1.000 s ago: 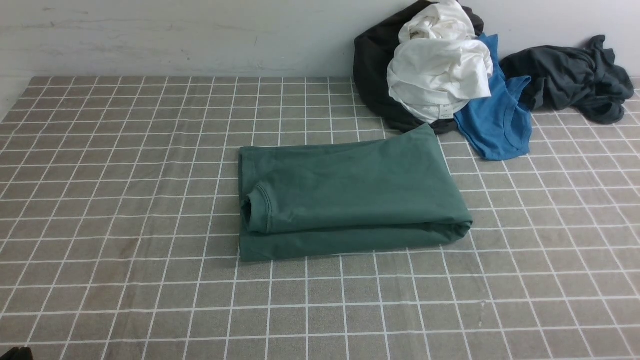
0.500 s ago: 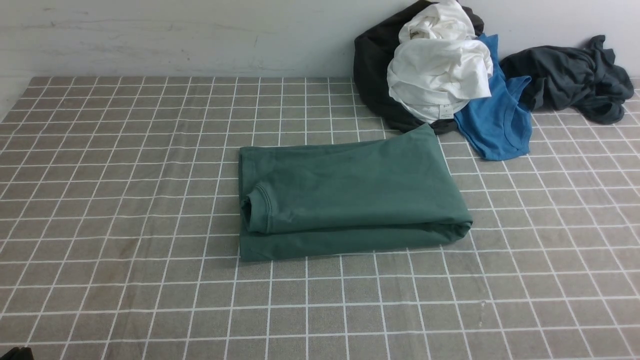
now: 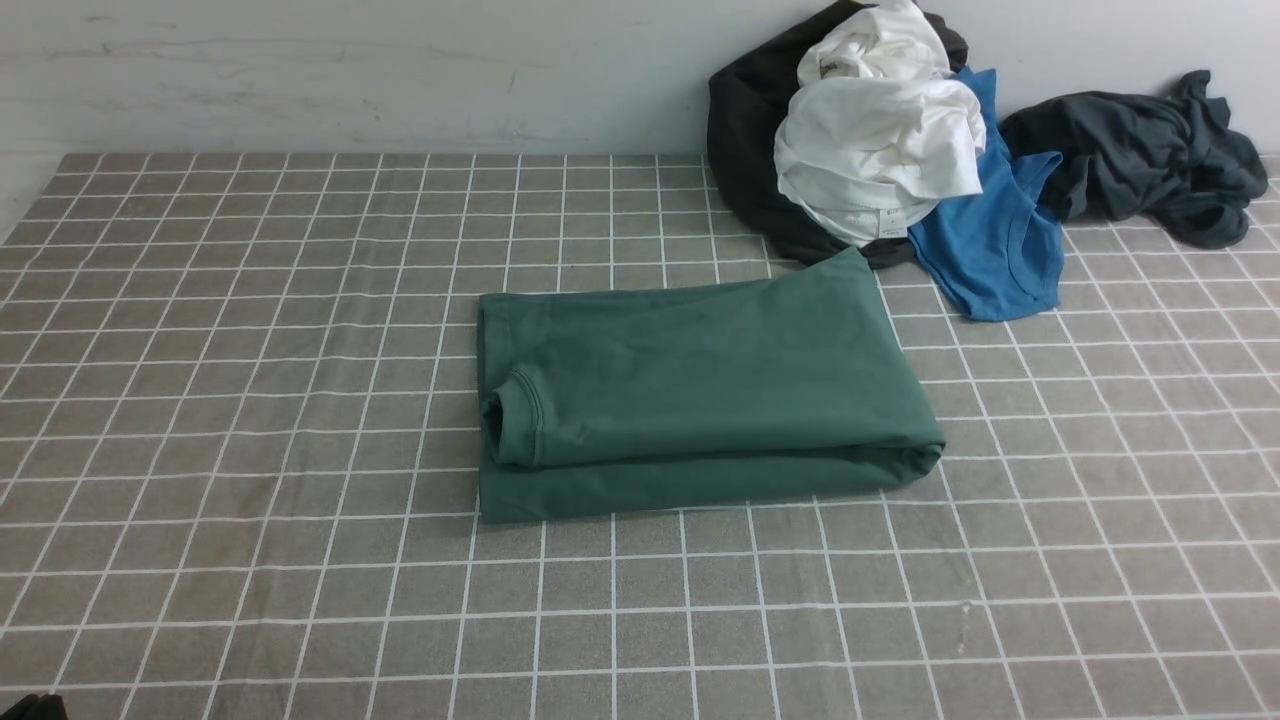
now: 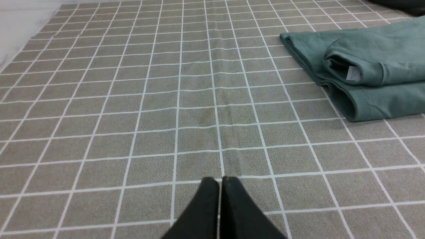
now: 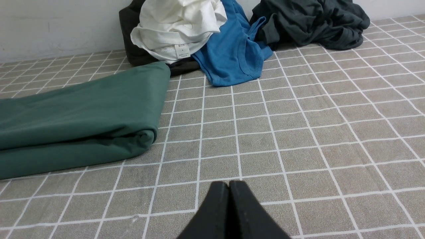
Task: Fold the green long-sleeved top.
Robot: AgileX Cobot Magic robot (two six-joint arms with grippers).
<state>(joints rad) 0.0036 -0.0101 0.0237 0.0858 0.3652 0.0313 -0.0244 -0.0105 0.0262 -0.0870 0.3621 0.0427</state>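
green long-sleeved top (image 3: 700, 385): folded rectangle, table centre | soft, light cotton, layers likely slide; best pinched at near doubled edge | left gripper (image 4: 219, 186), right gripper (image 5: 229, 189): jaws pressed together, empty, clear of cloth

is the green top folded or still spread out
Folded: the green top lies as a compact layered rectangle, collar at one end, no sleeves sticking out.

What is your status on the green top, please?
Left gripper shut, empty; right gripper shut, empty. Green top folded flat on the table. Clothes pile touches its far corner only.
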